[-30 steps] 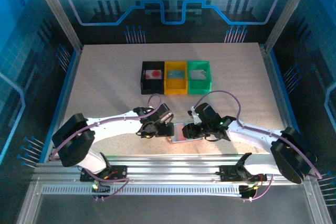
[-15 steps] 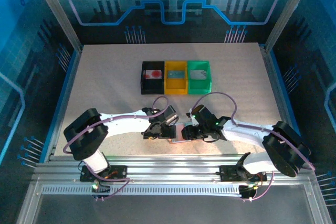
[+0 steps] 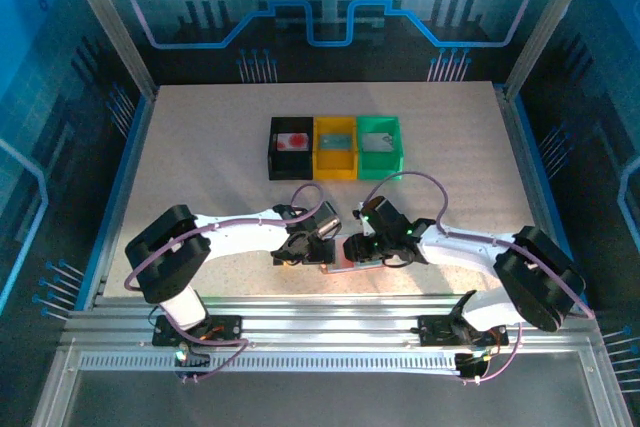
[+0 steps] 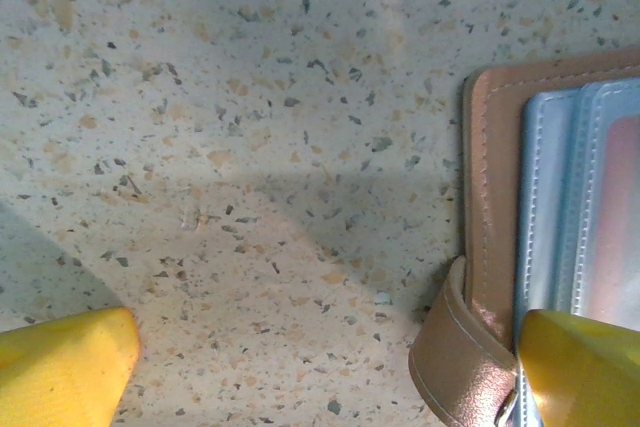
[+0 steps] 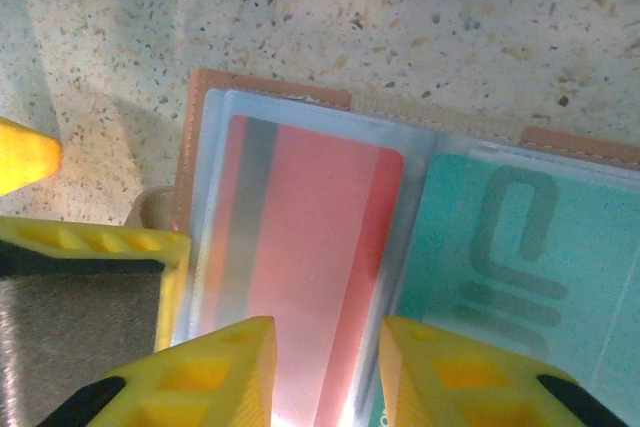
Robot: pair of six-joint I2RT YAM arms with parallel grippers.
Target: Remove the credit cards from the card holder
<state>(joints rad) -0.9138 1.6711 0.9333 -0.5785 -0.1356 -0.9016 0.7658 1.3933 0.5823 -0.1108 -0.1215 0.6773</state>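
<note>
Right gripper (image 5: 325, 377), fingers slightly apart, hovers over the red credit card (image 5: 300, 237), sleeved in the open card holder (image 5: 265, 87) on the table (image 4: 250, 147). Left gripper (image 4: 320, 367), spread wide, has one finger over its corner. Probably thin, stiff, slippery plastic: pinch an edge.

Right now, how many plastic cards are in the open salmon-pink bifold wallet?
2: a red plastic card in one clear sleeve, a teal-green plastic card in the sleeve beside it, both inside the salmon-pink wallet. Others may be hidden behind them.

Bright, even light falls on the table (image 3: 200, 167), casting soft shadows; wrist close-ups look slightly blurred.
</note>
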